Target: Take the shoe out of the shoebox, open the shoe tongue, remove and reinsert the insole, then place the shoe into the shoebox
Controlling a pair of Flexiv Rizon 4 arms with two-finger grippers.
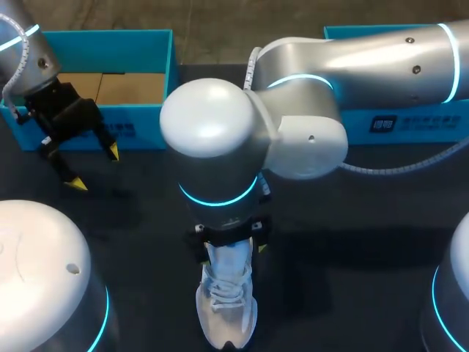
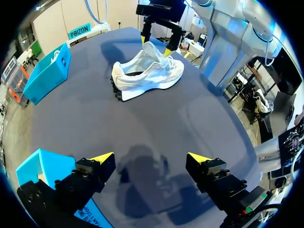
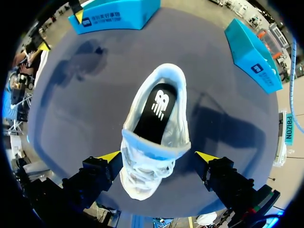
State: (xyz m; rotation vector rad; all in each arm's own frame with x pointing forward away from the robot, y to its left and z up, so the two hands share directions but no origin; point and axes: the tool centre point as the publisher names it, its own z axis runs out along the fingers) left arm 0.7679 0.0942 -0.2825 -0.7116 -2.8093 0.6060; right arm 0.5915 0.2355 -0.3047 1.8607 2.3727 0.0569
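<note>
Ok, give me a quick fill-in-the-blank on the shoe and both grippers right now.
The shoe stands on the ____, outside the shoebox.
The right gripper straddles it, fingers ____.
The insole inside the shoe is ____.
The left gripper holds ____.
Missing: table; open; black; nothing.

Dark table [image 1: 352,220], extra blue box [image 1: 432,125]
The blue box sits at the table's far edge, about two o'clock from the middle, its printed face turned toward six o'clock.
</note>
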